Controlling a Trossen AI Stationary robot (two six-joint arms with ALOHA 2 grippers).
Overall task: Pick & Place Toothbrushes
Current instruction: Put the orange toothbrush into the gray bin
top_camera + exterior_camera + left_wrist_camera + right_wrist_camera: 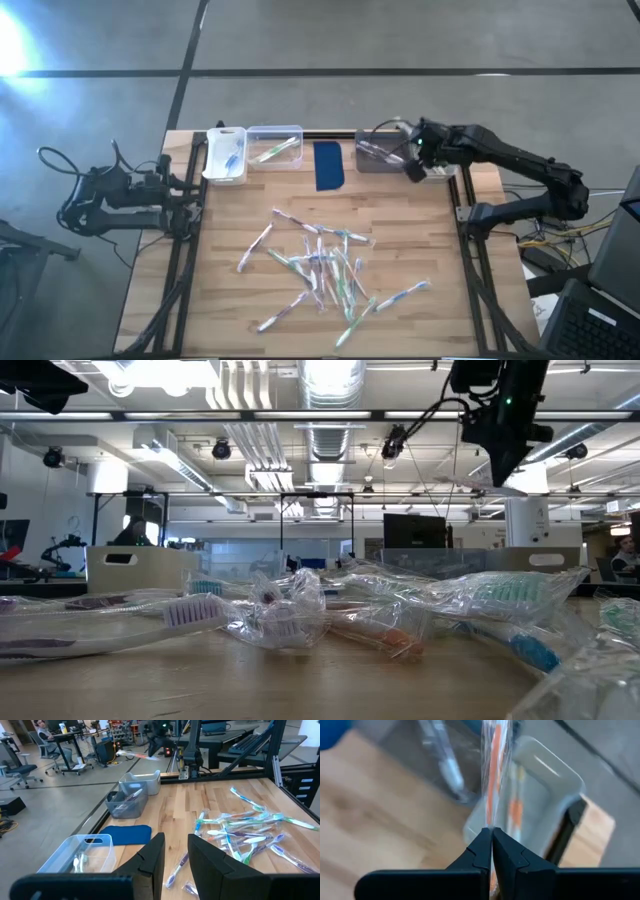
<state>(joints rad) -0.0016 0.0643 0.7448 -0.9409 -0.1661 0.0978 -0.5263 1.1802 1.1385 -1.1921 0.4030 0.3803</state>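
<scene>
High view: the right gripper (413,168), upper right, hangs over a grey plastic bin (377,157); plastic-wrapped toothbrushes (325,268) are strewn mid-table; the left gripper (192,190) waits centre-left, slightly parted. Right wrist view: the jaws pinch an orange-striped wrapped toothbrush (493,775).

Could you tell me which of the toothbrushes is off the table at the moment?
The orange-accented wrapped toothbrush, pinched between the right gripper fingers above the grey bin; the others lie in the pile or in bins.
</scene>
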